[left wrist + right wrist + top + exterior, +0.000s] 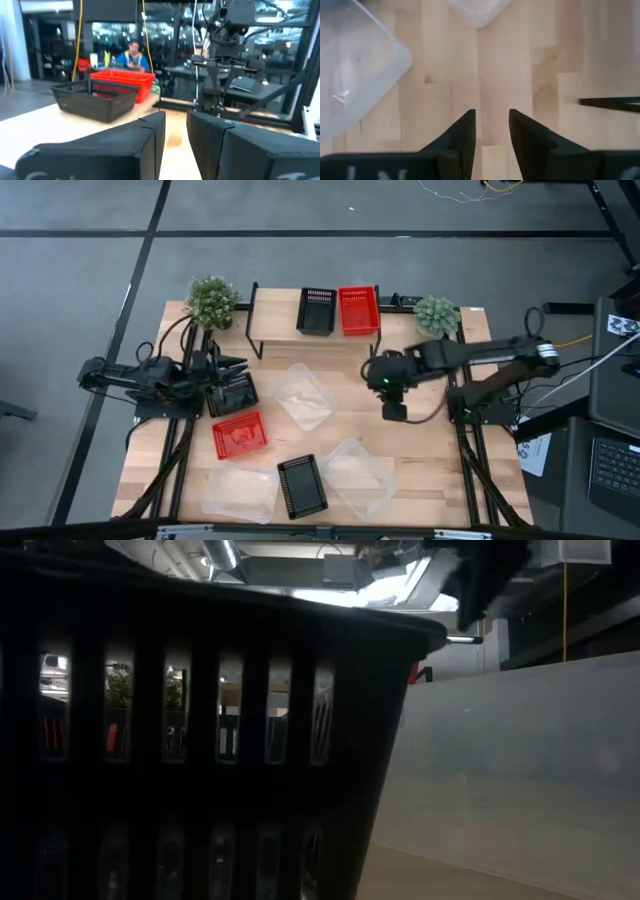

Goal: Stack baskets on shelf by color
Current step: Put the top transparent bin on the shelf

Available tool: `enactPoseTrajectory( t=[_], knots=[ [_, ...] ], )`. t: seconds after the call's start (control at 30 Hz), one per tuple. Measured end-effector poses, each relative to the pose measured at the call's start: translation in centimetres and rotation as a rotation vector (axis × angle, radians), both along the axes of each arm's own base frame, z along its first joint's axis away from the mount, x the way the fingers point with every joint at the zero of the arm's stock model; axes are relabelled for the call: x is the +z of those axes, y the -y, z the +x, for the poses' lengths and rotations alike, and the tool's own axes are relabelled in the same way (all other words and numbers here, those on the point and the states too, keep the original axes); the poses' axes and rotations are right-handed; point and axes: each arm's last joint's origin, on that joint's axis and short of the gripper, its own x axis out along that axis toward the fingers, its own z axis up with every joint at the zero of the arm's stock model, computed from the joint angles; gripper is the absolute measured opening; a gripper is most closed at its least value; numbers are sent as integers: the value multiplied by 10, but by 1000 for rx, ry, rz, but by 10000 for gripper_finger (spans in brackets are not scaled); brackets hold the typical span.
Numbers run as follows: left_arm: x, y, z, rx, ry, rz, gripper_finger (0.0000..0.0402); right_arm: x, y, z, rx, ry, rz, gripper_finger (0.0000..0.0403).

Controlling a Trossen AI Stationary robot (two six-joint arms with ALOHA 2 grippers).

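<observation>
The right gripper [491,131] hangs over bare wood at centre-right of the overhead frame, its two dark fingers a narrow gap apart with nothing between them. In its wrist view a clear basket [355,70] fills the upper left, the corner of another clear basket [479,11] pokes in at top centre, and a thin black edge [610,103] enters from the right.

The left gripper [228,366] sits at the left middle of the overhead frame, fingers slightly apart and holding nothing, its tips high above a black basket [232,393] on the table. Ahead of it in the wrist view stand a black basket [95,97] and a red basket [125,82].

Those two sit side by side on the shelf [270,320] in the upper centre of the overhead frame, black [317,310] to the left of red [358,309]. A potted plant [211,301] stands at the shelf's left end, another [436,314] at its right.

On the table [420,450], a red basket [239,434] lies below the left gripper, a clear one [304,395] in the middle, and along the lower edge a clear one [240,492], a black one [301,483] and a clear one [357,476].

In the low view a black mesh wall [190,740] blocks most of the frame. Grey floor surrounds the table; a person [134,55] sits in the room beyond.
</observation>
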Motion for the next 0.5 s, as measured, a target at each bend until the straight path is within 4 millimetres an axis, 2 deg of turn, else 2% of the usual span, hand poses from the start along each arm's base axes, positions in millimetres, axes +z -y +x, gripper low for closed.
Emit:
enactPoseTrajectory(
  t=[0.13,0.23,0.37,0.5],
  knots=[
    [24,3,11,-63,-96,-56,72,-29,-6,-19,-21,50,29,117],
    [39,7,29,-120,-192,-95,72,-48,-7,-27,-57,66,51,117],
    [46,13,70,-125,-360,-79,72,-71,-6,-35,-123,13,65,117],
    [49,19,111,-107,-477,-69,72,-85,-5,-42,-182,-35,78,117]
  ],
)
